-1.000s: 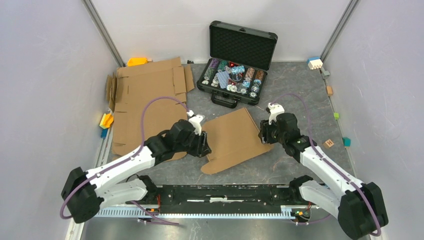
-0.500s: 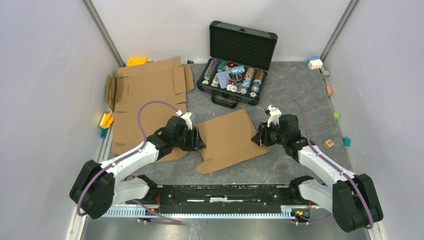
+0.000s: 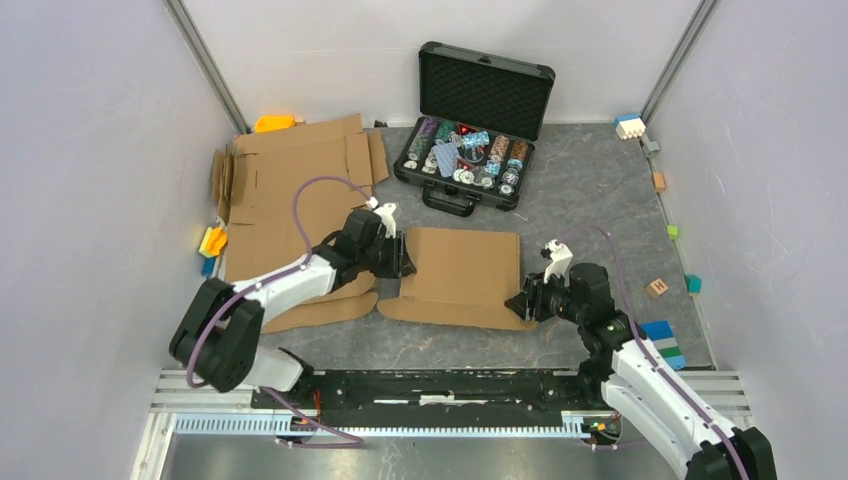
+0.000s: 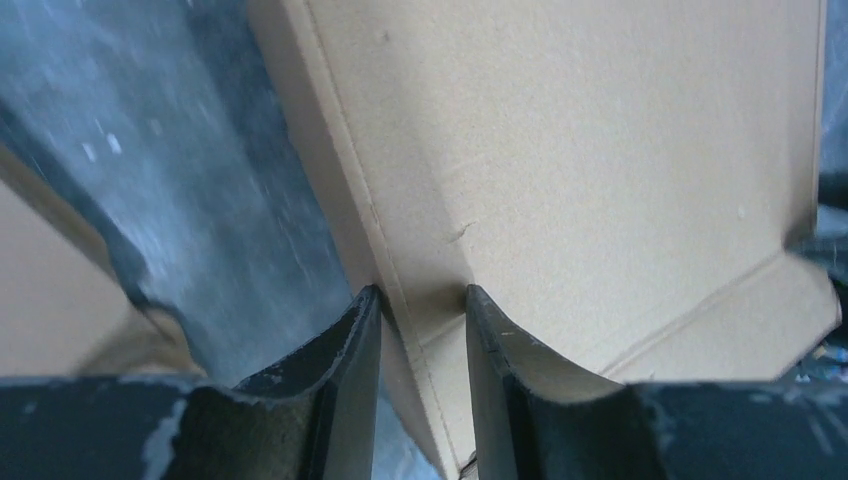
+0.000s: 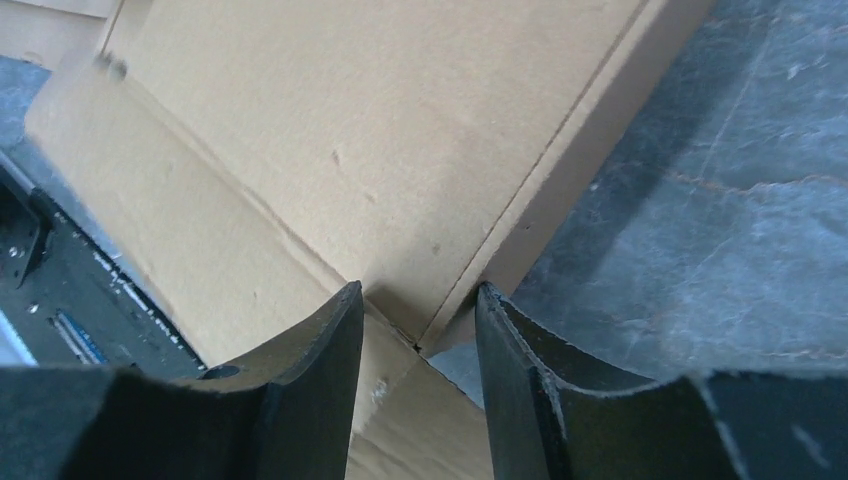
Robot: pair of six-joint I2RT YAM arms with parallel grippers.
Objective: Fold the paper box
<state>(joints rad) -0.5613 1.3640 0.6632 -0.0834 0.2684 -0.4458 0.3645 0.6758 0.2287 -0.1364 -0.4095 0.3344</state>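
Observation:
The paper box (image 3: 460, 275) is a shallow brown cardboard box with creased flaps, lying in the middle of the table. My left gripper (image 3: 403, 262) is part open around its left edge. In the left wrist view the fingers (image 4: 345, 350) straddle a creased flap edge of the box (image 4: 600, 150), with the gripper (image 4: 420, 292) over the crease. My right gripper (image 3: 522, 300) is part open around the box's near right corner. In the right wrist view the gripper (image 5: 418, 290) straddles that corner of the box (image 5: 380, 130).
An open black case (image 3: 470, 150) of colourful chips stands behind the box. Some flat cardboard (image 3: 290, 190) lies at the left. Small blocks lie along the walls: orange (image 3: 272, 123), white and blue (image 3: 629, 124), blue and green (image 3: 660, 330), and a wooden cube (image 3: 657, 287).
The box has turned from a slanted lie to square with the table's front edge. My left gripper moved back with it. My right gripper moved nearer the front.

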